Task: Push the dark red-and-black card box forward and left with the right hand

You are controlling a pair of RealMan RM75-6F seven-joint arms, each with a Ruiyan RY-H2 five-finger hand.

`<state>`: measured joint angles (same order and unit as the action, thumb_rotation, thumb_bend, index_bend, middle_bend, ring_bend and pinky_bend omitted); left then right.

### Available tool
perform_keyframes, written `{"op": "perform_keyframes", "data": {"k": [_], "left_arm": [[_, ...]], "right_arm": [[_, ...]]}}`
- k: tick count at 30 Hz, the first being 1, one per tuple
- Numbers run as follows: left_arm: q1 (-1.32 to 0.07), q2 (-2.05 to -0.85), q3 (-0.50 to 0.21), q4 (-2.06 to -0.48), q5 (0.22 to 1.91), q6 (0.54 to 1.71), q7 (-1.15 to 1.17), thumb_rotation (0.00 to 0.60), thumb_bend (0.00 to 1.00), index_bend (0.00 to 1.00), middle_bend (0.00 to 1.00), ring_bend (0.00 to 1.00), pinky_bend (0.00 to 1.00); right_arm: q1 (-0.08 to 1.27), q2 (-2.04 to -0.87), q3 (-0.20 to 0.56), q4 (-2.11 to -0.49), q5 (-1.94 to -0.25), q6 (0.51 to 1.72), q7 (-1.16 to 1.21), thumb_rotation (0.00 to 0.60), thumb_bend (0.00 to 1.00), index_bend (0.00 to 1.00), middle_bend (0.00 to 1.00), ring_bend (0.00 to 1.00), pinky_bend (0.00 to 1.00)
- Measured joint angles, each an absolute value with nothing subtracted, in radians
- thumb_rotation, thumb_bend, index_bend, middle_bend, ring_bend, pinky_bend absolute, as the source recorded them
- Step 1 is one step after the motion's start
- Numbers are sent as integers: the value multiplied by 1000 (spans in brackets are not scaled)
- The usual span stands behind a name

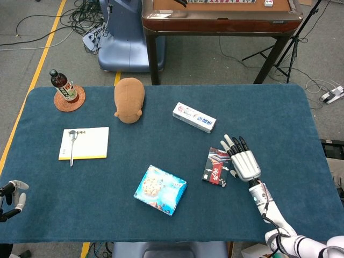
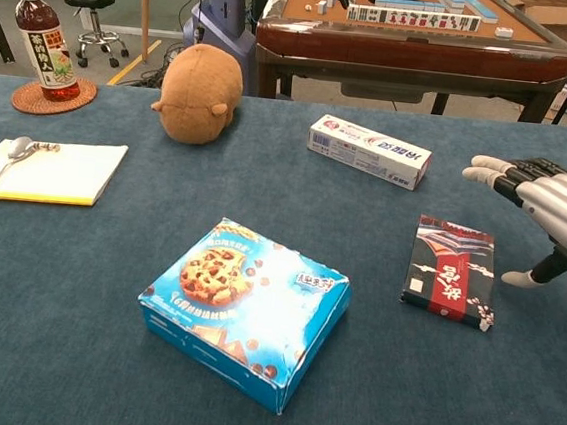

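Nearest to us, at the table's near left corner, we see the left hand (image 1: 12, 196) just inside the edge, fingers loosely curled around nothing; whether they fully close we cannot tell. Ahead lies the blue cookie box (image 1: 160, 189), flat on the blue table (image 1: 269, 107). At about three o'clock from the cookie box rests the dark red-and-black card box (image 1: 217, 166), lying flat with its long side running roughly twelve to six. Just beside the card box, at its three o'clock, our right hand (image 1: 243, 161) hovers with fingers (image 2: 498, 175) stretched out and apart, pointing toward twelve, holding nothing; the thumb (image 2: 523, 279) reaches toward the box, but the chest view shows a gap of cloth between them.

Farther on, at eleven o'clock from the card box, the white toothpaste box (image 1: 194, 117) lies slantwise. Out at nine o'clock sits the yellow notepad (image 1: 84, 143) with a spoon (image 1: 72, 145) on it. Beyond, the brown plush toy (image 1: 129, 99) rests near the far edge, and at the far left corner a bottle (image 1: 63, 86) stands upright on a round coaster (image 1: 69, 101).
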<state>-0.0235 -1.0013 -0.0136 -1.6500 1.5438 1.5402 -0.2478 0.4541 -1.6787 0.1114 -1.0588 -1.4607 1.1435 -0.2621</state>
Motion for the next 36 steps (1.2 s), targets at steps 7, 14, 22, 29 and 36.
{"op": "perform_keyframes", "data": {"k": [7,14,22,29,36], "left_arm": [[-25,-1003,-12,-1650,1543,1536,-243,600,484,468,716,689,800],[-24,-1002,-12,-1649,1545,1538,-245,600,484,469,716,689,800],[-22,-1001,-13,-1650,1544,1542,-250,600,484,469,716,689,799],[-22,-1000,-13,-1648,1543,1541,-253,600,484,468,716,690,800],[-20,-998,-13,-1647,1542,1544,-259,600,484,468,716,689,800]], "right_arm": [[477,-1716,118,-1007,-1433,1108,-262,600,0,0,0,0,3],[490,-1737,119,-1000,-1426,1104,-258,600,0,0,0,0,3],[504,-1755,123,-1009,-1415,1096,-260,600,0,0,0,0,3],[525,-1774,133,-1022,-1406,1086,-277,600,0,0,0,0,3],[550,-1790,146,-1035,-1398,1081,-321,600,0,0,0,0,3]]}}
